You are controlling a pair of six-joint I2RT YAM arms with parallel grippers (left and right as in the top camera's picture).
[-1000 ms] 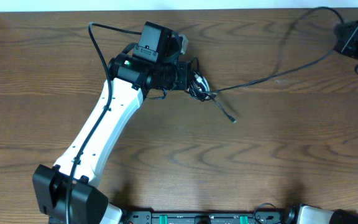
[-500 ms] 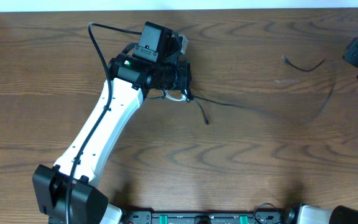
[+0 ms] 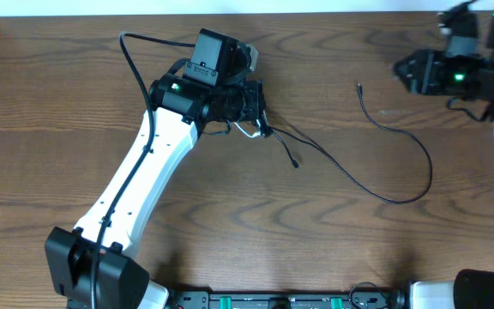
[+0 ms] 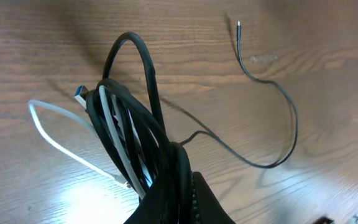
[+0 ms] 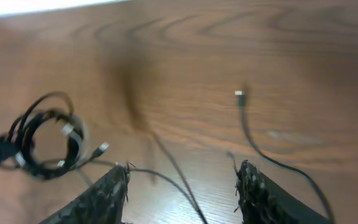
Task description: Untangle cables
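Cable bundle (image 4: pixel 135 124) gripped near the middle of the desk (image 3: pixel 230 223), one strand loose.
The left tool (image 3: pixel 256 107) is clamped on the cable bundle: one white cable (image 4: pixel 55 134) among black loops too knotted to count. One thin black cable (image 4: pixel 295 124) trails right across the desk, its plug (image 5: pixel 238 93) near the right tool (image 5: pixel 182 177), whose jaws stand apart, empty.

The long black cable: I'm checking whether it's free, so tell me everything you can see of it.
The long black cable is thin, flexible and rubbery-looking, lying slack on the wooden table in a wide hook-shaped curve. One end is loose, with a small metal-tipped plug. The other runs into the bundle clamped in the left gripper; whether it's tangled there is unclear. The right gripper is not touching it.
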